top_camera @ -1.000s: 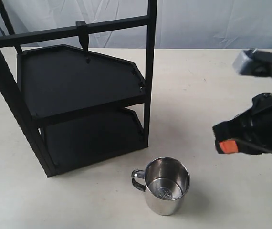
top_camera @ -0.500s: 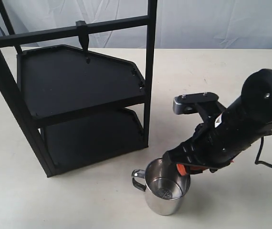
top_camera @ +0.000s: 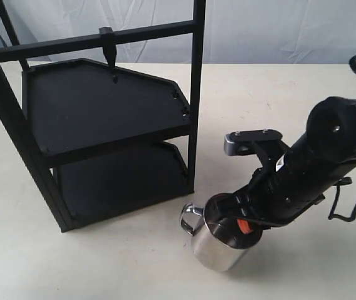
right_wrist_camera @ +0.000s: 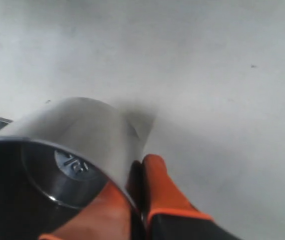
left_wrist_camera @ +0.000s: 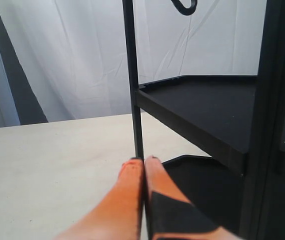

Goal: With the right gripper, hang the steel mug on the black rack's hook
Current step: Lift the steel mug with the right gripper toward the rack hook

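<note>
One steel mug [top_camera: 218, 245] tipped to one side in the right gripper's hold, just in front of the black rack [top_camera: 97, 119], its looped handle turned toward the rack's lower shelf. Directly over the mug's open mouth, the right gripper [top_camera: 239, 224], reaching down from the side away from the rack and covering most of the rim. In the right wrist view, one orange finger inside the steel mug [right_wrist_camera: 72, 150] and the other outside, the right gripper [right_wrist_camera: 137, 192] narrowly pinched on the thin wall near the rim, touching it on both faces. Mirror-bright cylinder, smooth, with a small embossed mark in its base; table pale, matte and lightly scuffed. Behind the mug, matte black frame with two flat angular shelves and slim square posts. Highest and at the front of the rack, a thin crossbar carrying the hook [top_camera: 107, 49], short, tapered, blocky at its head, pointing downward, well apart from the mug. Beside one rack post, in the left wrist view, the left gripper [left_wrist_camera: 143, 162], orange fingers pressed together, holding nothing.
</note>
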Tool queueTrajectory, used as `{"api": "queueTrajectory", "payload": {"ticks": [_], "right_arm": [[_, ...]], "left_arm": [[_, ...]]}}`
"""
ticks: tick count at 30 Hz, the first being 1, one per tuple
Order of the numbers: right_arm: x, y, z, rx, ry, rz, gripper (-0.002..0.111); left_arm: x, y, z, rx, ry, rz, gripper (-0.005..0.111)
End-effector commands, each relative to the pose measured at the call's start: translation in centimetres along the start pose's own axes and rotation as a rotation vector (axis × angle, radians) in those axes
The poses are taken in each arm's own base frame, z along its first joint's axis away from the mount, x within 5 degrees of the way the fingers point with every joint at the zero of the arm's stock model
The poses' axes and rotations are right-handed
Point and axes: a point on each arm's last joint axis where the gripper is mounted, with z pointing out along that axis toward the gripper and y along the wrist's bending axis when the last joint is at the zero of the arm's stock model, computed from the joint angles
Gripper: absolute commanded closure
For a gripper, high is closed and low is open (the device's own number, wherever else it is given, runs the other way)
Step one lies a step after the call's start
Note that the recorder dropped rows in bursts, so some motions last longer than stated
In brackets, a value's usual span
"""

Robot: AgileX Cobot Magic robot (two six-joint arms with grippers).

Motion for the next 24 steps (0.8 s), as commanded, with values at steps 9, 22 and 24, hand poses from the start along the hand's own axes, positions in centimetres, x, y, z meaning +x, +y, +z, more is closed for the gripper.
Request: {"api": "queueTrajectory", "payload": {"ticks": [9,22,24], "right_arm": [[2.8,3.3,-8.4,-0.465,-0.04,-0.084,0.109],[-0.3,4.2,-9.9,-1.012,-0.175,0.036,0.109],[-1.0,4.1,-9.4,-1.046,-0.178,0.092,0.109]], "left_arm": [[-0.1,0.0,0.0,0.005,-0.01,-0.002,0.105],[-0.1,0.0,0.0,0.005,-0.01,-0.002,0.105],[-0.1,0.0,0.0,0.005,-0.01,-0.002,0.105]]}}
